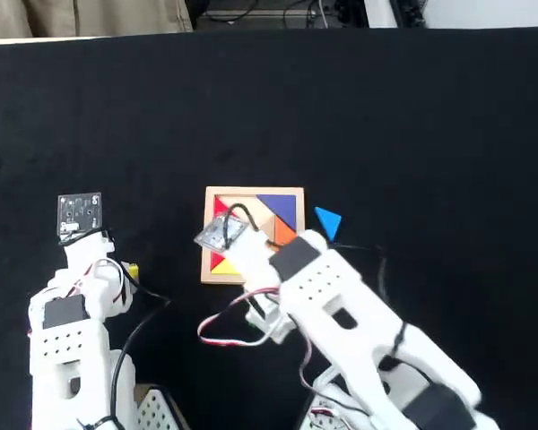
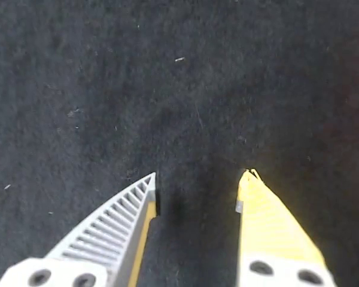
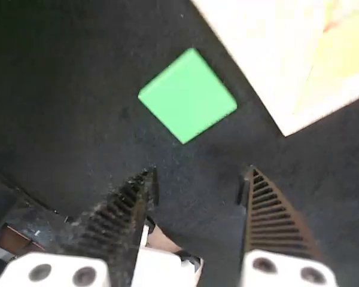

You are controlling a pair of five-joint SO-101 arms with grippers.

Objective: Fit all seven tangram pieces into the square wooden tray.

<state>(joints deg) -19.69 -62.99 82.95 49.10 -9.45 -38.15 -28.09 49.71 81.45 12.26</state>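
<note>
Currently the square wooden tray point(image 1: 242, 191) is sitting near the middle of the black table point(image 1: 412, 134), and several coloured pieces are lying inside it: a red piece point(image 1: 219, 208) at its far left corner, a dark blue piece point(image 1: 281, 208) at its far right corner, an orange piece point(image 1: 284, 233) along its right side and a yellow piece point(image 1: 222, 263) at its near left corner. The right arm point(image 1: 341, 305) is stretching over the near part of the tray and is hiding whatever lies under it there. A light blue triangle point(image 1: 327, 221) is lying on the cloth just beside the tray's right edge, outside it.

In the right wrist view a green square point(image 3: 187, 95) is lying flat on the black cloth, close to a corner of the tray yet not touching it. The right gripper point(image 3: 197, 182) is hanging above the cloth near that square with its claw released; the two fingers are standing apart and are gripping nothing, and the square is lying beyond their tips.

Over on the left, the left arm point(image 1: 72, 313) is standing well apart from the tray. The left gripper point(image 2: 197, 179) is pointing down at bare black cloth, its claw likewise released, with a clear gap between the white finger and the yellow one and nothing between them
</note>
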